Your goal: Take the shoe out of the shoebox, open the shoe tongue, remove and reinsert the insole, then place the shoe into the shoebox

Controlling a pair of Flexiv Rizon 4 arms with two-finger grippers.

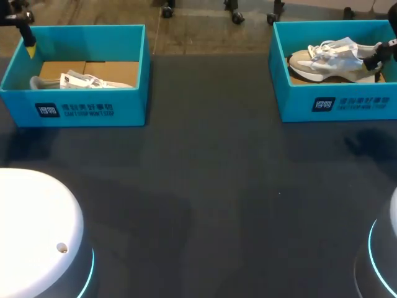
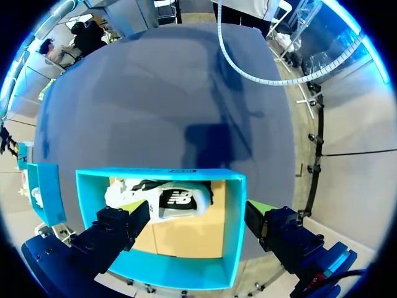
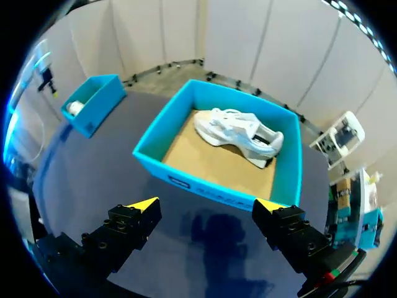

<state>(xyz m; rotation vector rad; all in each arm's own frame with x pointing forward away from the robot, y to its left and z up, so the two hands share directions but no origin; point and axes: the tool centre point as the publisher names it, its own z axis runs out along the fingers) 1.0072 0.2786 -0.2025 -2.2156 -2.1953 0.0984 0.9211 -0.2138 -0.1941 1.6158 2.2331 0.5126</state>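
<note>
Left claw (image 2: pixel 198 211) and right claw (image 3: pixel 206 208) both gape wide, empty. Below or ahead of each, on the dark bench (image 1: pixel 205 186), an open teal cardboard shoebox (image 3: pixel 155 152) holds a white-and-beige laced sneaker (image 3: pixel 239 133). Judged light, soft-uppered, stiff-soled; grip the heel collar, not laces.

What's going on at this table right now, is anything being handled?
Nothing is held yet. Two teal boxes sit at the far side of the table, each with a pale shoe lying inside: the left shoebox holds the left shoe, the right shoebox the right shoe. The left gripper hangs over the left shoebox, fingers open. The right gripper is open too, with the right shoebox ahead of it.
</note>
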